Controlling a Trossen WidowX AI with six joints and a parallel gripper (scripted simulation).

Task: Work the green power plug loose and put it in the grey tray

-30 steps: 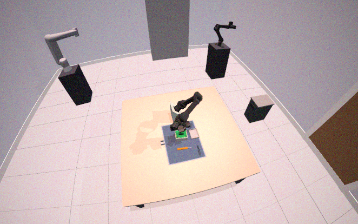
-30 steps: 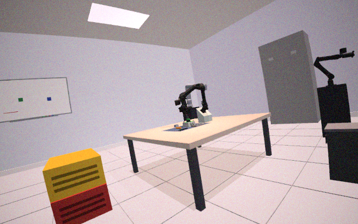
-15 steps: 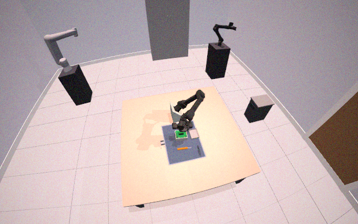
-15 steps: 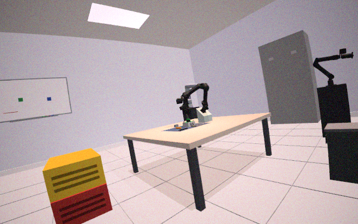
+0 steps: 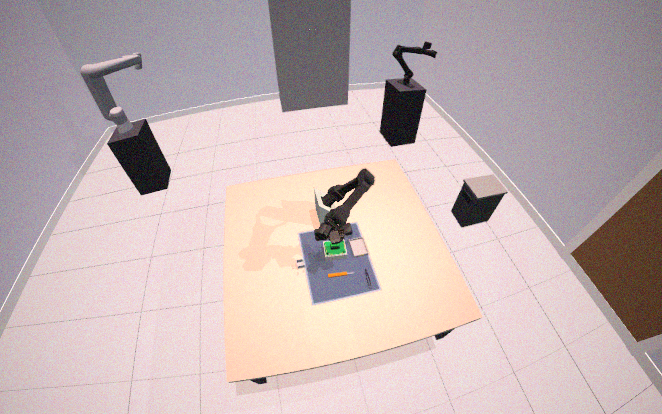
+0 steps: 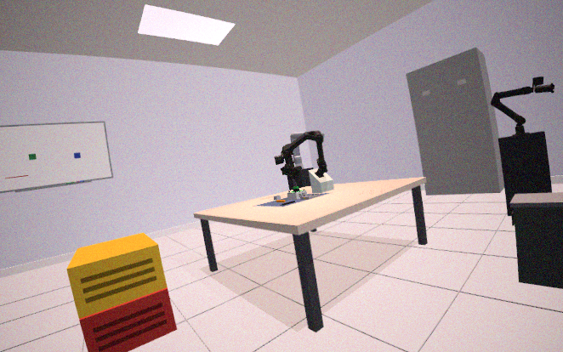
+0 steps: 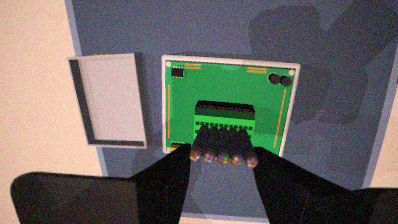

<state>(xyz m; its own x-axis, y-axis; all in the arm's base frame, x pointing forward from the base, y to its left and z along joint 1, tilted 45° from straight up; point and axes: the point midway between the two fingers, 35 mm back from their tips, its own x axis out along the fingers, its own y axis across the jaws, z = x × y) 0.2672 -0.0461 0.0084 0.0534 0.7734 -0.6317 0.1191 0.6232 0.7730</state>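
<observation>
Plug [image 7: 224, 121], green with a bundle of dark wires, sits at the black socket [image 7: 224, 106] on the circuit board [image 5: 334, 249] [image 7: 230, 85]; whether it is seated I cannot tell. The tool [image 5: 335, 240] [image 7: 221, 152] is closed partway, gripping the plug. In the wrist view the grey tray [image 5: 359, 246] [image 7: 143, 100], holding nothing, lies at nine o'clock from the board, apart from it, both on the blue mat [image 5: 343, 290] [image 7: 200, 22] over the worktop [image 5: 271, 319] [image 6: 248, 216] [image 7: 32, 100]

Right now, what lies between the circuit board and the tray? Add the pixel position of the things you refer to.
Only a narrow strip of blue mat [image 7: 154, 100] separates circuit board [image 7: 225, 82] and tray [image 7: 112, 100], seen in the wrist view.
</observation>
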